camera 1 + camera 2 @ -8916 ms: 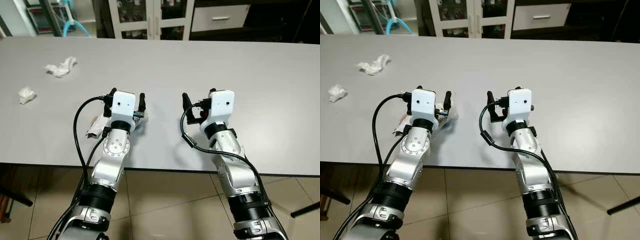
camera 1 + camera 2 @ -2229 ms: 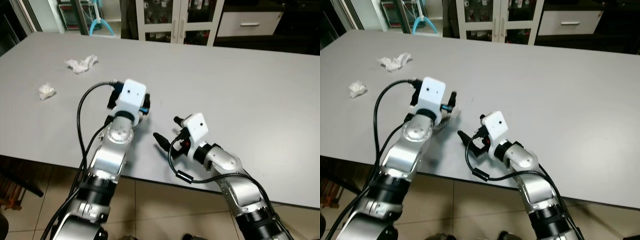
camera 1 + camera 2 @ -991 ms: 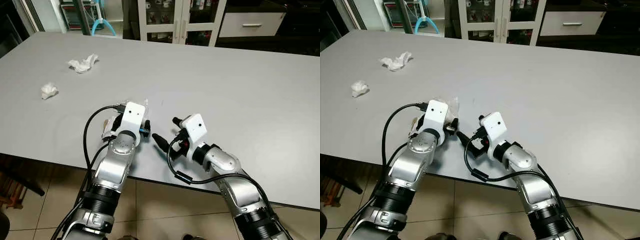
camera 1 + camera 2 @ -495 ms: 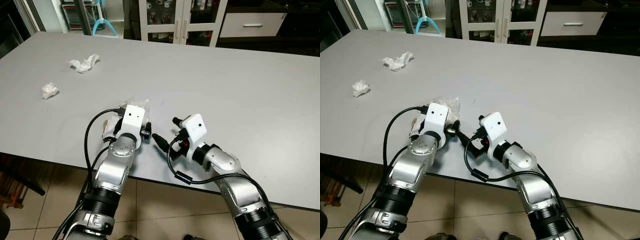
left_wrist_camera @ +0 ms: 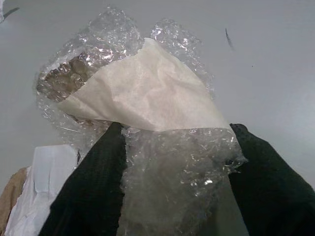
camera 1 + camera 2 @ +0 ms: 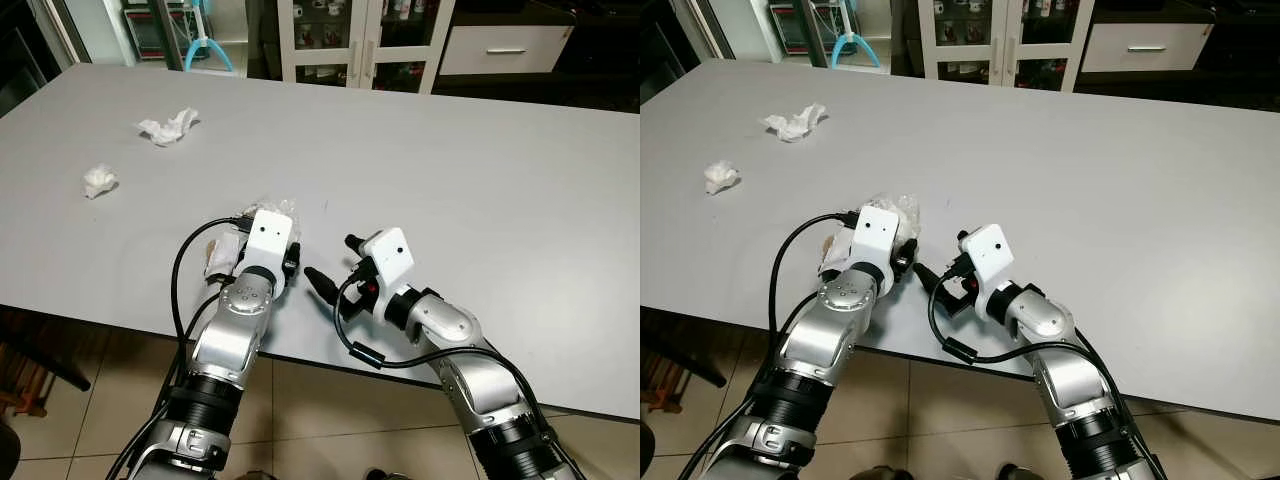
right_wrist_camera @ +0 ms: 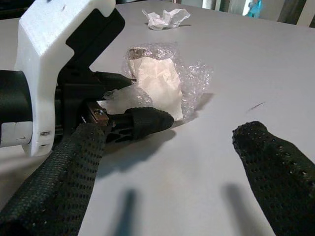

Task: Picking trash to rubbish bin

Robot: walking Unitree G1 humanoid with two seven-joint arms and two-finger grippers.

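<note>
Trash, a crumpled wad (image 5: 147, 98) of clear bubble wrap around pale paper, lies on the grey worktop (image 6: 480, 160) between the left gripper's (image 5: 177, 162) spread fingers, its near end hidden behind that wrist. Just beside it, the right gripper (image 7: 167, 162), fingers spread apart, points leftward. Two tissues (image 6: 168, 127) lie well beyond.

The left tool (image 5: 174, 162) has its fingertips in sight in the wrist view, apart on either side of the bubble wrap (image 5: 162, 147); from the head, its white camera housing (image 6: 270, 233) hides most of that wrap. A brown and white scrap (image 5: 29, 196) runs out of frame. The right tool (image 7: 170, 162) shows textured fingers (image 7: 275, 172) cut by the frame
</note>
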